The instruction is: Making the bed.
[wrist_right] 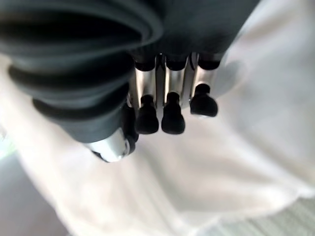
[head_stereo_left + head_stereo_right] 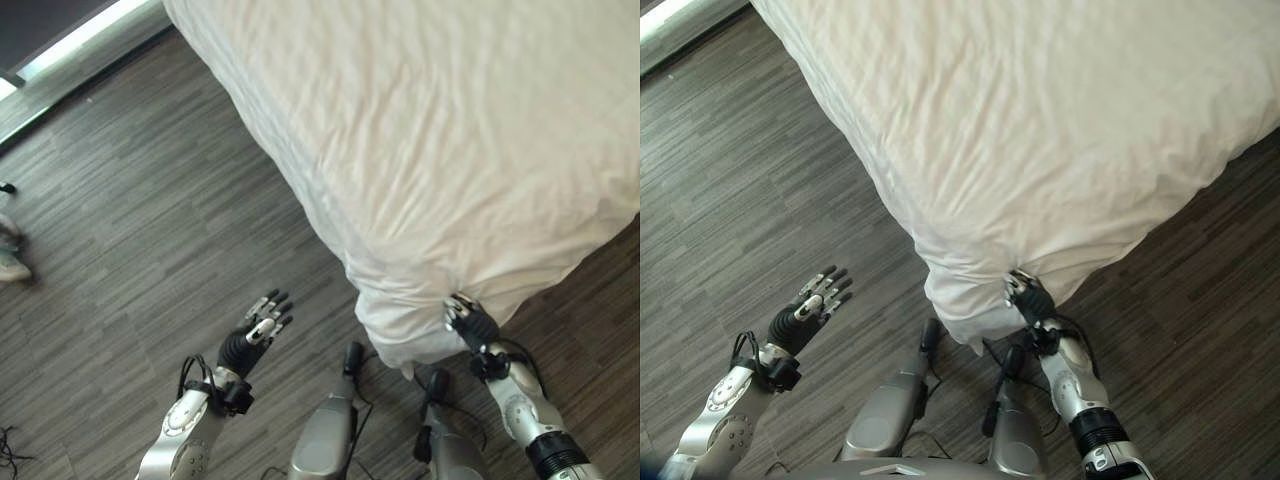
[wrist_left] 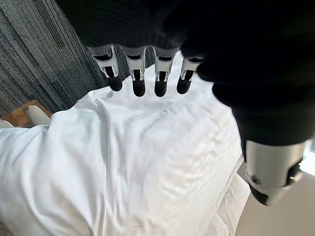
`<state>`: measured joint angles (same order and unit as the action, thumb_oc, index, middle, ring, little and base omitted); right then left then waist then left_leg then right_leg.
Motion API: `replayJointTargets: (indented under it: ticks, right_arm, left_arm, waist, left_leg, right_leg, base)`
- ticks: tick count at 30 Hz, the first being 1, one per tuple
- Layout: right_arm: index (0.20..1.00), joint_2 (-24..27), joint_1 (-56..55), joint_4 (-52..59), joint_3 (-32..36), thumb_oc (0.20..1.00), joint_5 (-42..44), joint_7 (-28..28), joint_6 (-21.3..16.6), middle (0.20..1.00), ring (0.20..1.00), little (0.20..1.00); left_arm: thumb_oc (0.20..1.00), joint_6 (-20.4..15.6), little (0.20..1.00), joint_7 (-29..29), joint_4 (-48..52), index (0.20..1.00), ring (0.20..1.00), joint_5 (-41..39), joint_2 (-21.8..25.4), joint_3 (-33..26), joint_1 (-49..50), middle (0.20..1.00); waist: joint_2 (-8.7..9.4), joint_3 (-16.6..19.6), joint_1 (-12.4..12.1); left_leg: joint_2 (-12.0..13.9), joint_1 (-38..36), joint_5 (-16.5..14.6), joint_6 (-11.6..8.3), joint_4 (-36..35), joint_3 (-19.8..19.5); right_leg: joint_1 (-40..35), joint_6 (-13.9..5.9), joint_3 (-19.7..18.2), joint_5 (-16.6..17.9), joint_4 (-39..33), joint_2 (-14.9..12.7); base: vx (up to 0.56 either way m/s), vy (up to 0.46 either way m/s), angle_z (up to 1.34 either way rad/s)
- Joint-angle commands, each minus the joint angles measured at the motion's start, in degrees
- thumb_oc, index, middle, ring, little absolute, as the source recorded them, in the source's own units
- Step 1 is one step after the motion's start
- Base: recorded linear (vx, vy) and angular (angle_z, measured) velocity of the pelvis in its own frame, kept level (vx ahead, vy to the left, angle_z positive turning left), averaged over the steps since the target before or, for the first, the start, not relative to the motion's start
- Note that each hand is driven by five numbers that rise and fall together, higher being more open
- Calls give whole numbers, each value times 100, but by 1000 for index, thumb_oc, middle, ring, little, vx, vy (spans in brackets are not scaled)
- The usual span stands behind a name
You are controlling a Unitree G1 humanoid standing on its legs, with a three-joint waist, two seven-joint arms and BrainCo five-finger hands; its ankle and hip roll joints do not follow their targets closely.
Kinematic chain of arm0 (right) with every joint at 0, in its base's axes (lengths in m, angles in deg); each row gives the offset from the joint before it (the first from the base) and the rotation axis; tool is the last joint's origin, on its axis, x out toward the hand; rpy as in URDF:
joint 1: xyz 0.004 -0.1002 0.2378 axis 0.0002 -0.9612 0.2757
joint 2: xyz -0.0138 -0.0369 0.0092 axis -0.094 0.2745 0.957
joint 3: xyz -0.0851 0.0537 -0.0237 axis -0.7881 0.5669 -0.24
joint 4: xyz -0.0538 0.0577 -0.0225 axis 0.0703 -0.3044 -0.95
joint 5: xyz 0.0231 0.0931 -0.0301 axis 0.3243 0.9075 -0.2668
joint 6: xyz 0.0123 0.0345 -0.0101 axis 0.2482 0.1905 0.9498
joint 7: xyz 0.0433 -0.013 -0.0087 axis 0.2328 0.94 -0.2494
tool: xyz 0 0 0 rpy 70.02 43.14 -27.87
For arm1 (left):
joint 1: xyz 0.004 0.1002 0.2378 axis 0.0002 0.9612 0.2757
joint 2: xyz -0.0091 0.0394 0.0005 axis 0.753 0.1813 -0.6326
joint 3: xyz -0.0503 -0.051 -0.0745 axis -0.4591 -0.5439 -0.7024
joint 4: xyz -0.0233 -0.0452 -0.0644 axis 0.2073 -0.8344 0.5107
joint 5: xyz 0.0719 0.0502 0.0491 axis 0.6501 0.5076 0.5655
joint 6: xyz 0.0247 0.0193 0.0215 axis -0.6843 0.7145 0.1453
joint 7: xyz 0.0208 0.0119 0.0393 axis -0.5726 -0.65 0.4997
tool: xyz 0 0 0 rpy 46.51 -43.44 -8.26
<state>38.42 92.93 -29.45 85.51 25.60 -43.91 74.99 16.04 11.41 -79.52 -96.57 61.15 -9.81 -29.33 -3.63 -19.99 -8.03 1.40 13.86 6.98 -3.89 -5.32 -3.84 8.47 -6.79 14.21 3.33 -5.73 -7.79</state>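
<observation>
The left hand (image 2: 262,328) hangs over the dark wood-grain floor (image 2: 130,240), well apart from the bed, its fingers (image 3: 139,78) straight and spread wide, holding nothing. Ahead of it and off toward the other arm lies the white duvet (image 2: 450,140), which covers the bed corner and drapes down over the edge nearest the robot. Its top is pale and softly crumpled, with shallow creases running across it; at the corner the cloth bunches into thicker folds and a hanging lobe. In the left wrist view the duvet spreads past the fingertips as a broad white sheet with long ridges, and a bit of brown wood (image 3: 19,114) pokes out at its far edge; what that wood belongs to cannot be made out.

The right hand (image 2: 1028,296) is up against the hanging corner fold of the duvet, just below the bed's edge. In the right wrist view its fingers (image 1: 168,105) point at the white cloth very close by, lying side by side and curled nearly shut, but whether they or the thumb pinch any fabric cannot be told. At the far left of the floor, a person's shoe (image 2: 12,262) is cut off by the frame.
</observation>
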Motion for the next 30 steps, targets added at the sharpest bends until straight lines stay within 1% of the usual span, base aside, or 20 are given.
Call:
replayJointTargets:
  ticks: [1, 2, 4, 6, 7, 10, 11, 12, 13, 16, 17, 18, 20, 21, 22, 24, 25, 26, 28, 30]
  right_arm:
    - [200, 210, 182, -466, 117, 200, 196, 344, -47, 200, 200, 200]
    - [200, 283, 231, -1150, 405, 200, 195, 427, -3, 200, 200, 200]
    - [200, 902, 244, -2681, 1226, 200, -93, 745, 201, 200, 200, 200]
    - [200, 1109, 186, -2970, 1429, 200, -139, 781, 239, 200, 200, 200]
    - [200, 1536, 6, -3201, 1988, 200, -49, 1000, 206, 200, 200, 200]
    - [200, 1858, -78, -2861, 2760, 200, 736, 1238, -112, 200, 200, 200]
    - [200, 1855, -85, -2850, 2771, 200, 741, 1242, -113, 200, 200, 200]
    - [200, 1918, -159, -2365, 3039, 200, 1026, 1325, -388, 200, 200, 200]
    - [200, 2003, -267, -1973, 3083, 200, 988, 1245, -437, 200, 200, 200]
    - [200, 1988, -744, -185, 2639, 200, 352, 955, -598, 200, 200, 200]
    - [200, 2017, -1460, 2044, 1711, 200, -70, 23, -502, 200, 200, 200]
    - [200, 2133, -1818, 2886, 1217, 200, -366, -395, -431, 200, 200, 200]
    - [200, 2446, -2031, 3731, 505, 200, -1009, -771, -274, 200, 200, 200]
    - [200, 2446, -2028, 3732, 501, 200, -1009, -770, -273, 200, 200, 200]
    - [200, 2475, -2057, 4113, -261, 200, -1404, -999, -127, 200, 200, 200]
    - [200, 2293, -1783, 3935, -1052, 200, -1958, -1120, -37, 200, 200, 200]
    - [200, 2284, -1762, 3920, -1071, 200, -1963, -1116, -42, 200, 200, 200]
    - [200, 2084, -1459, 4141, -1793, 200, -2400, -1233, -42, 200, 200, 200]
    - [200, 2105, -1199, 4434, -2281, 200, -2812, -1365, -90, 200, 200, 200]
    - [200, 1992, -1149, 4379, -2456, 200, -2757, -1458, -21, 200, 200, 200]
  left_arm:
    - [1000, -192, 1000, -50, 31, 1000, 1000, 52, -18, -43, 0, 1000]
    - [1000, -178, 1000, -60, 53, 1000, 1000, 33, -6, -33, -39, 1000]
    - [1000, -102, 1000, -205, 89, 1000, 1000, -86, -10, -37, -80, 1000]
    - [1000, -103, 1000, -220, 86, 1000, 1000, -123, -27, -56, -108, 1000]
    - [1000, -166, 1000, -242, 124, 1000, 1000, -108, -2, -99, -149, 1000]
    - [1000, -234, 1000, -120, 202, 1000, 1000, -114, 28, -52, -247, 1000]
    - [1000, -235, 1000, -117, 200, 1000, 1000, -114, 28, -43, -260, 1000]
    - [1000, -259, 1000, -9, 226, 1000, 1000, -86, 55, -2, -323, 1000]
    - [1000, -260, 1000, -11, 238, 1000, 1000, -54, 95, 14, -349, 1000]
    - [1000, -281, 1000, -88, 360, 1000, 1000, -41, 258, -62, -267, 1000]
    - [1000, -273, 1000, -311, 442, 1000, 1000, -178, 495, -236, -67, 1000]
    - [1000, -251, 1000, -445, 492, 1000, 1000, -218, 591, -291, 93, 1000]
    - [1000, -245, 1000, -640, 515, 1000, 1000, -185, 702, -398, 321, 1000]
    - [1000, -244, 1000, -641, 517, 1000, 1000, -185, 702, -404, 325, 1000]
    - [1000, -233, 1000, -787, 564, 1000, 1000, -257, 731, -427, 403, 1000]
    - [1000, -262, 1000, -808, 587, 1000, 1000, -342, 681, -438, 419, 1000]
    - [1000, -262, 1000, -809, 588, 1000, 1000, -343, 684, -452, 426, 1000]
    - [1000, -252, 1000, -775, 611, 1000, 1000, -457, 596, -554, 458, 1000]
    - [1000, -286, 1000, -770, 530, 1000, 1000, -491, 509, -692, 538, 1000]
    - [1000, -273, 1000, -788, 500, 1000, 1000, -489, 461, -736, 578, 1000]
  waist:
    - [-130, 165, 111]
    - [-162, 159, 119]
    - [-245, 178, 154]
    - [-269, 193, 173]
    - [-265, 229, 270]
    - [-204, 301, 437]
    - [-207, 294, 429]
    - [-147, 341, 557]
    - [-103, 364, 618]
    - [28, 381, 735]
    - [195, 375, 765]
    - [255, 353, 744]
    - [355, 349, 678]
    - [359, 365, 682]
    - [434, 350, 572]
    - [435, 349, 450]
    - [443, 344, 461]
    - [424, 329, 348]
    - [409, 343, 271]
    - [398, 359, 227]
  left_leg:
    - [-97, -20, 3, 94, 32, 337]
    - [-106, -30, -12, 100, 32, 325]
    - [-132, -80, -86, 121, 39, 324]
    - [-139, -70, -71, 131, 32, 326]
    - [-149, -103, -109, 142, 32, 338]
    - [-147, -187, -213, 153, 32, 388]
    - [-150, -171, -180, 158, 32, 391]
    - [-144, -207, -211, 165, 32, 429]
    - [-140, -223, -221, 166, 32, 460]
    - [-118, -260, -226, 160, 32, 557]
    - [-86, -271, -188, 147, 32, 662]
    - [-71, -301, -188, 137, 32, 707]
    - [-41, -314, -197, 134, 32, 795]
    - [-43, -291, -185, 135, 32, 795]
    - [-27, -331, -190, 135, 32, 850]
    - [-24, -366, -187, 139, 32, 844]
    - [-24, -370, -188, 139, 32, 841]
    - [-28, -416, -198, 135, 32, 788]
    - [-32, -418, -179, 130, 32, 738]
    - [-34, -415, -177, 129, 32, 710]
  right_leg:
    - [-9, -90, -77, 123, 73, -126]
    - [-21, -92, -73, 107, 73, -129]
    - [-62, -113, -67, 54, 73, -146]
    - [-41, -118, -72, 64, 73, -151]
    - [-56, -128, -103, 38, 73, -154]
    - [-86, -144, -184, -14, 73, -154]
    - [-70, -142, -186, 16, 73, -157]
    - [-75, -148, -243, 20, 73, -160]
    - [-70, -154, -283, 23, 73, -160]
    - [-49, -151, -394, 71, 73, -151]
    - [-4, -155, -475, 144, 73, -133]
    - [-15, -163, -491, 153, 73, -125]
    - [28, -182, -508, 192, 73, -103]
    - [51, -182, -509, 202, 73, -105]
    - [34, -187, -475, 218, 73, -84]
    - [-36, -186, -383, 209, 73, -83]
    - [-42, -186, -380, 207, 73, -83]
    - [-147, -189, -266, 160, 74, -92]
    - [-179, -190, -198, 140, 76, -107]
    - [-201, -191, -165, 124, 73, -113]
  base:
    - [24, 6, 3]
    - [0, 0, 0]
    - [47, 29, 2]
    - [35, 22, 8]
    - [89, 29, 6]
    - [53, 18, 3]
    - [59, 16, -11]
    - [23, 19, -13]
    - [46, 15, -16]
    - [-7, -11, -19]
    - [-37, -39, -28]
    - [-43, -38, -30]
    - [-16, -22, -57]
    - [-7, -53, -52]
    - [-6, -53, -20]
    - [5, -46, 1]
    - [21, -30, 7]
    - [12, -18, 8]
    - [9, -9, 11]
    - [13, -4, 16]
